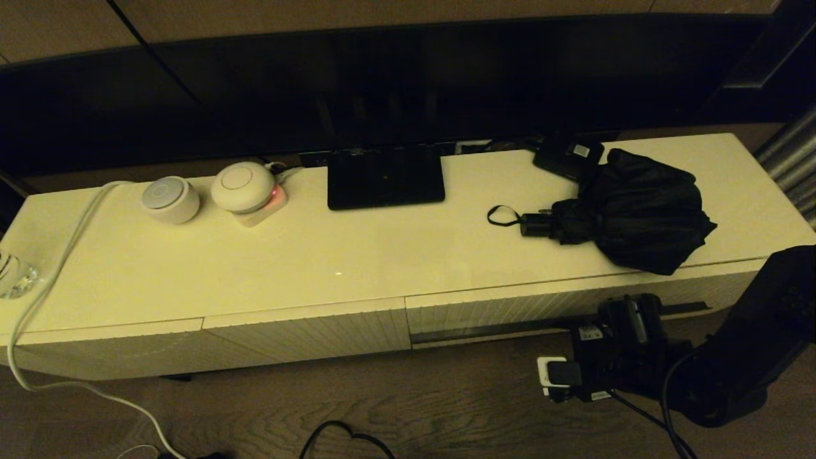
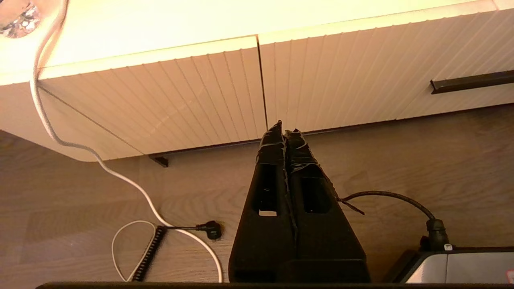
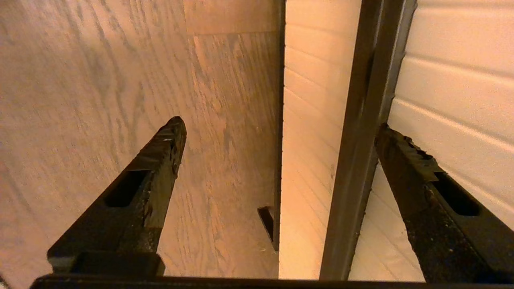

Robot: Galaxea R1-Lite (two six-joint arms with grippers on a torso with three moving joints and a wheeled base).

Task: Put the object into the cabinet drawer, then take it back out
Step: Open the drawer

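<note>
The black folding umbrella [image 1: 631, 217] lies on the right of the cabinet top, with its handle and wrist loop [image 1: 503, 217] pointing left. Below it, the ribbed cream drawer [image 1: 510, 312] sits flush with the neighbouring front. My right gripper [image 1: 628, 309] hangs low in front of the drawer. In the right wrist view the right gripper [image 3: 280, 124] is open, its fingers either side of the drawer's dark slot [image 3: 361, 140], touching nothing. My left gripper [image 2: 285, 128] is shut and empty, well above the floor before the seam between the fronts. It is out of the head view.
On the cabinet top are a small black labelled box [image 1: 567, 156], a dark screen stand [image 1: 385, 175], two round white devices [image 1: 170, 199] [image 1: 243, 185] and a glass piece [image 1: 13, 274]. A white cable [image 1: 64, 255] runs down to the wooden floor, where other cables [image 2: 176, 228] lie.
</note>
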